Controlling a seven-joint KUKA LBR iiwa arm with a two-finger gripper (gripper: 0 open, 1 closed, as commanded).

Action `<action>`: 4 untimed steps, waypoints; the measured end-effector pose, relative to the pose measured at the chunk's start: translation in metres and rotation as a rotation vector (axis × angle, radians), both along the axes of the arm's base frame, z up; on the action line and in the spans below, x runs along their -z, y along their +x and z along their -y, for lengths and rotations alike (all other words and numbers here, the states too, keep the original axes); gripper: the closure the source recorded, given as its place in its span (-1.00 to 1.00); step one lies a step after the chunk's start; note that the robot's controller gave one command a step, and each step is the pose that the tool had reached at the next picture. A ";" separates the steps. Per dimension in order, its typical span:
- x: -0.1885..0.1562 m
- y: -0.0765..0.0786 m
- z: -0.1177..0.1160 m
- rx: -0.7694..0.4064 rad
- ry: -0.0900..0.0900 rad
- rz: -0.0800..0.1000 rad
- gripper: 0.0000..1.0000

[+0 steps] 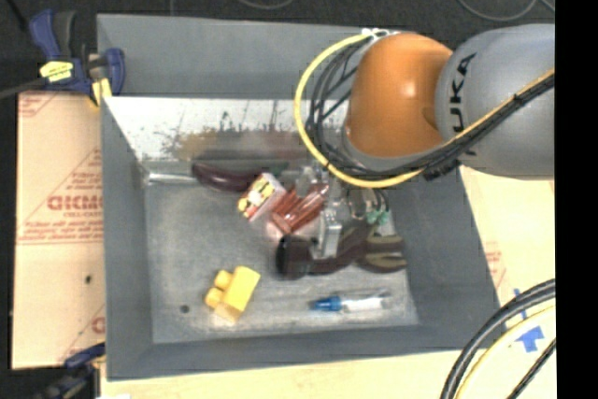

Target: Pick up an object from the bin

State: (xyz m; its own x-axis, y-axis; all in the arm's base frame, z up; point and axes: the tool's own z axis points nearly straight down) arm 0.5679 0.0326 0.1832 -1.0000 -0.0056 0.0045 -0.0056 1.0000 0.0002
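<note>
My gripper [328, 233] hangs low in the middle of the bin, under the orange cover. Its metal tip stands against a dark brown curved thing [304, 259] that spreads to the right below it. Just left of the tip lies a clear red packet [297, 206]. Beside that packet sits a small yellow and red toy [257, 195]. Whether anything is held is hidden by the gripper body.
A dark maroon long thing [222, 174] lies by the back wall. A yellow block [234, 290] rests at the front left. A white pen-like thing with a blue cap [348, 303] lies along the front. The arm covers the bin's right back part.
</note>
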 end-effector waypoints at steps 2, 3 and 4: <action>0.024 -0.016 -0.015 -0.053 -0.001 0.009 -1.00; 0.061 -0.013 -0.018 -0.218 0.000 0.008 -1.00; 0.105 -0.020 0.009 -0.657 0.000 0.011 1.00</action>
State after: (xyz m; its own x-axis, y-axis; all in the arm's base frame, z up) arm 0.5475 0.0235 0.0778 -0.7886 -0.6149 -0.0060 -0.6149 0.7886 -0.0037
